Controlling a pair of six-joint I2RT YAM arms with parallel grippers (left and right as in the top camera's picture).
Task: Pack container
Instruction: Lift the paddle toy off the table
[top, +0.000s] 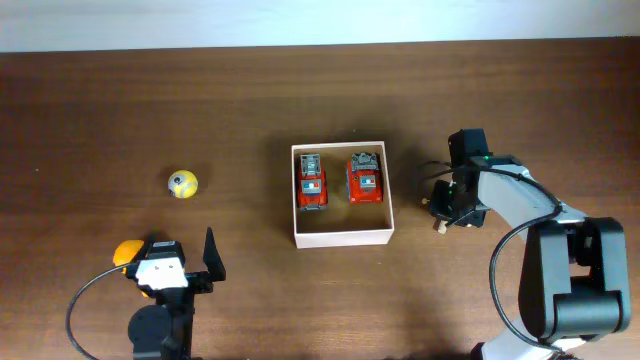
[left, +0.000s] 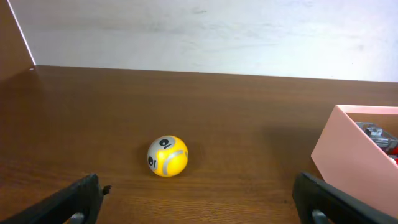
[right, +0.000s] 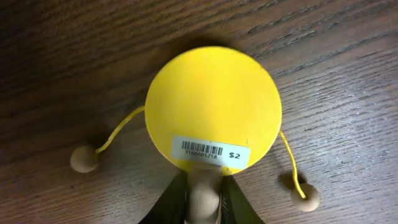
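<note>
The container, a shallow white-walled box, sits mid-table and holds two red toy cars. Its near corner shows at the right of the left wrist view. My right gripper is right of the container, low over the table. It is shut on the wooden handle of a yellow disc-shaped drum toy that has two wooden beads on strings; the fingers pinch the handle. My left gripper is open and empty at the front left; its fingers frame a yellow ball ahead.
The yellow ball lies left of the container. An orange round object sits beside my left gripper. The pale back wall lies beyond the table's far edge.
</note>
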